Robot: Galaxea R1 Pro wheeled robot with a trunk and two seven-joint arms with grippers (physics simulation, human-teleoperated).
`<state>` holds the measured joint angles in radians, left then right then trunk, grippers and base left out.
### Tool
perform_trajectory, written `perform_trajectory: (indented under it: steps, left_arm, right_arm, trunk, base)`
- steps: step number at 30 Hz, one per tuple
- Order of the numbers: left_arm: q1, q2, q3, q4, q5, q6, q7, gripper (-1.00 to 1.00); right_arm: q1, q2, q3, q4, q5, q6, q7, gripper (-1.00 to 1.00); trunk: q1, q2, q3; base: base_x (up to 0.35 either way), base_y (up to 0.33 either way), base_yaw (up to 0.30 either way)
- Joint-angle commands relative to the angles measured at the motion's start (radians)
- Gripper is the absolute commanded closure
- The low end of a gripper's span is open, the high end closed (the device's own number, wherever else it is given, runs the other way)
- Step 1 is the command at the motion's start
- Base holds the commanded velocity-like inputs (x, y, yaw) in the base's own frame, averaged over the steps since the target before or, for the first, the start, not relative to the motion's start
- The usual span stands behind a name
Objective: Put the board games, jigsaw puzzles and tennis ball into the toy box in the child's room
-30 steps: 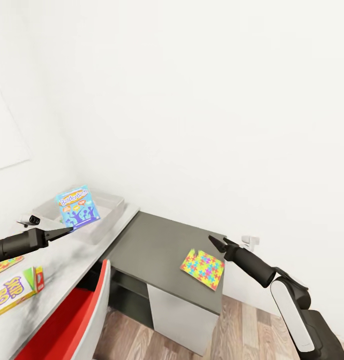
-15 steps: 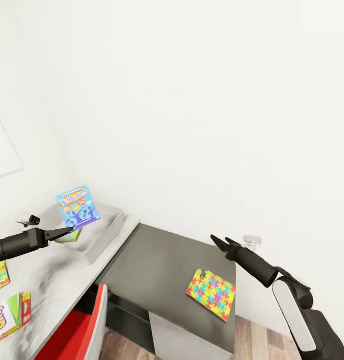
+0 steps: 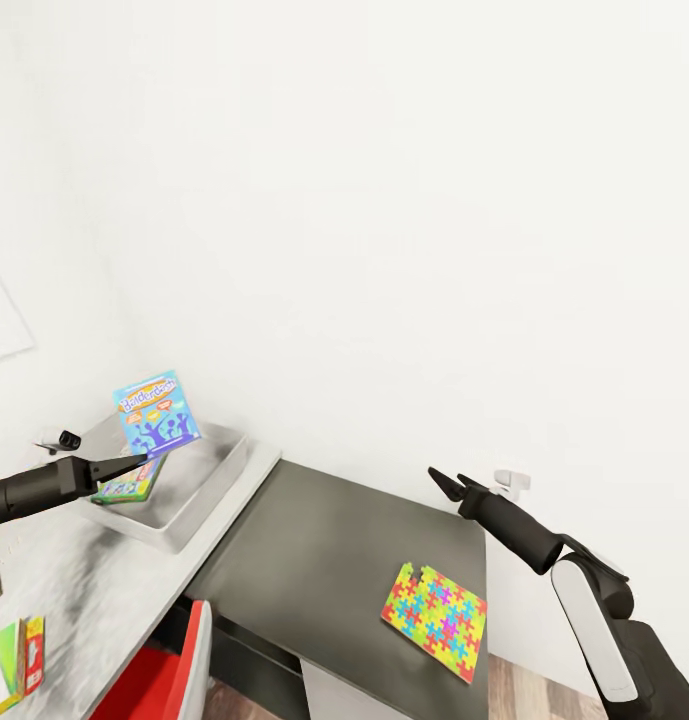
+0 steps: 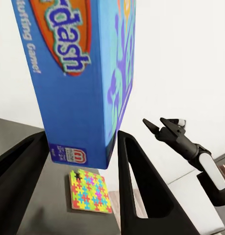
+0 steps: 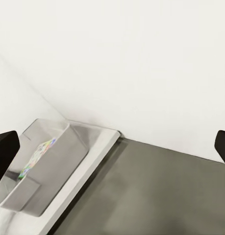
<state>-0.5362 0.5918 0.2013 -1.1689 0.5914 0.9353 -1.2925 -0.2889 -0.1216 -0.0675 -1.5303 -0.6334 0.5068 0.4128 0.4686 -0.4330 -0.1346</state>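
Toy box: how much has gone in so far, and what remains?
One colourful item already lies in the toy box. The left gripper holds a blue board game above it. A jigsaw puzzle on the dark table and games on the marbled surface remain.

The blue board game point(image 3: 157, 414) looks like glossy printed cardboard. Below it, the toy box point(image 3: 199, 480) is smooth matt grey plastic. Beside the box, the dark table point(image 3: 324, 540) has a matt, even finish; the jigsaw puzzle point(image 3: 435, 607) on it looks like flat printed card.
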Motion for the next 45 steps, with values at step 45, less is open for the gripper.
perform_trajectory:
  steps: [45]
  left_arm:
    - [-0.001,-0.001,0.000,0.000,0.002,0.008,0.000,1.00]
  right_arm:
    - [-0.001,-0.001,-0.003,-0.004,-0.009,0.013,0.001,-1.00]
  trunk:
    - [0.001,-0.002,-0.002]
  base:
    - [0.016,0.020,0.000]
